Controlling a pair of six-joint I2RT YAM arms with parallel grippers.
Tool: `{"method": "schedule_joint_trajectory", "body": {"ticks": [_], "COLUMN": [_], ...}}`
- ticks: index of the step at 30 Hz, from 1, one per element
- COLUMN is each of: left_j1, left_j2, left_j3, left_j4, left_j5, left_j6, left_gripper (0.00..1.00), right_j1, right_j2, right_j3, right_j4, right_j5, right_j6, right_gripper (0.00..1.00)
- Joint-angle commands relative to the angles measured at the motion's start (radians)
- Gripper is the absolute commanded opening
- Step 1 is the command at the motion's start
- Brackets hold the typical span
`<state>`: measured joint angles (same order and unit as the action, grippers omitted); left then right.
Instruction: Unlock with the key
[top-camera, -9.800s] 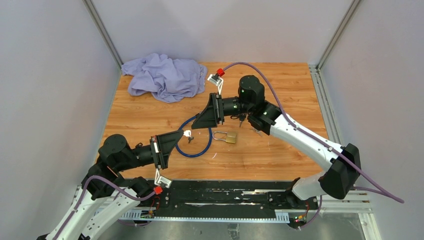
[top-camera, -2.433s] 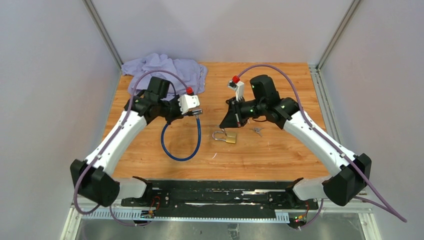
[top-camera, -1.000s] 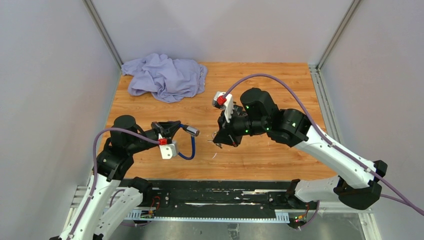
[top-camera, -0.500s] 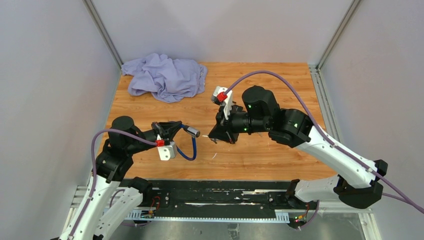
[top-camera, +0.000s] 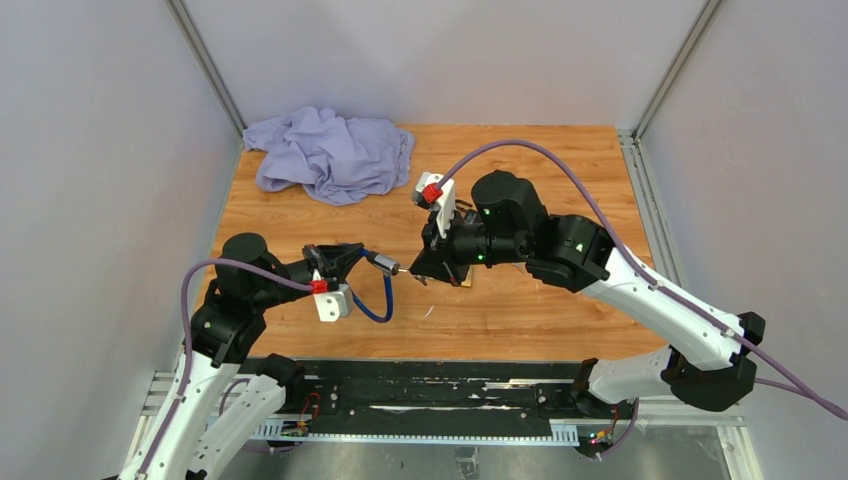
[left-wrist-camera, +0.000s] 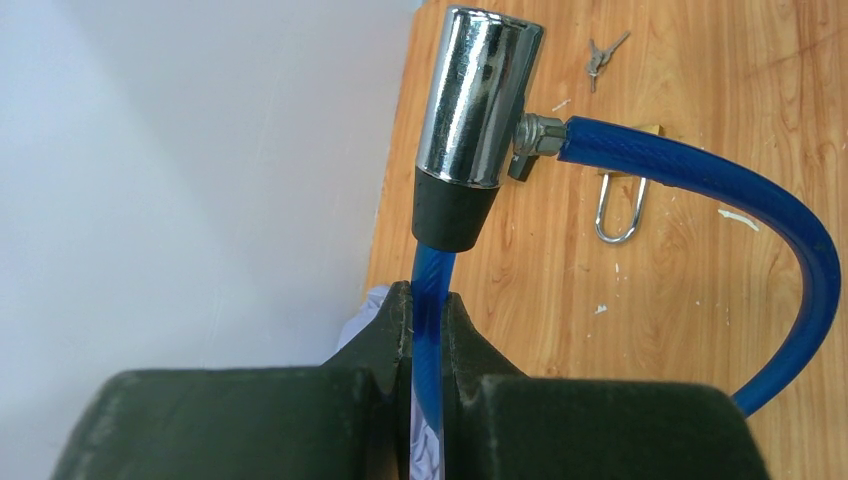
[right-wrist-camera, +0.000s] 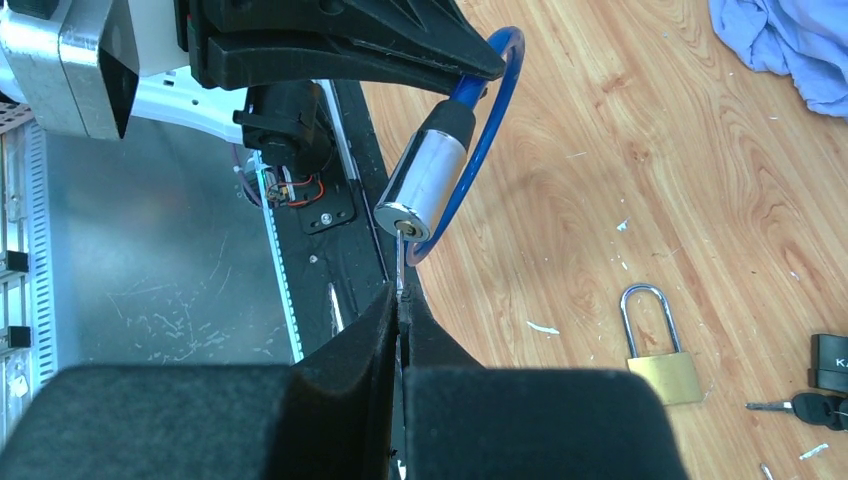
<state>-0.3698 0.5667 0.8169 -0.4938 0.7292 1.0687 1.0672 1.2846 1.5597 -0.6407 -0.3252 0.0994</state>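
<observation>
The step in hand appeared to be the insertion. The right gripper (right-wrist-camera: 400, 312) was pressed together on a small key (right-wrist-camera: 401, 265), with only a thin sliver of blade showing beyond its tips. That blade pointed straight at the keyhole in the end face of the chrome lock cylinder (right-wrist-camera: 424, 187) just ahead of it. The left gripper (left-wrist-camera: 428, 318) pinched the blue cable (left-wrist-camera: 722, 187) right behind the cylinder's black collar, holding the cable lock up off the desk (top-camera: 560, 165) with the keyhole turned toward the right gripper. The next move would likely call for a short, straight push along the cylinder's axis and then a twist, with the left gripper bracing the cylinder against swinging on its flexible cable. Whether the tip had already entered the keyway could not be told, since blade and hole met too finely to separate. The key's head was buried between the pads, and the cable's loop ran out of the left wrist view. A brass padlock (right-wrist-camera: 656, 358) and spare keys (right-wrist-camera: 812, 408) lay on the desk beside the right gripper, the keys partly cut off.
</observation>
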Motion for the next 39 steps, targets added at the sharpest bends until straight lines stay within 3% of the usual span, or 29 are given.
{"method": "schedule_joint_trajectory", "body": {"ticks": [1, 39], "left_j1": [-0.004, -0.003], "left_j2": [-0.005, 0.013], "left_j3": [-0.001, 0.022], "left_j4": [0.068, 0.051], "left_j5": [0.024, -0.02], "left_j6": [0.003, 0.017], "left_gripper": [0.0, 0.0], "right_j1": [0.016, 0.02], "right_j2": [0.007, 0.012], "right_j3": [0.046, 0.017], "right_j4": [0.013, -0.001], "right_j5": [0.032, 0.069], "right_j6": [-0.017, -0.032], "right_gripper": [0.0, 0.0]}}
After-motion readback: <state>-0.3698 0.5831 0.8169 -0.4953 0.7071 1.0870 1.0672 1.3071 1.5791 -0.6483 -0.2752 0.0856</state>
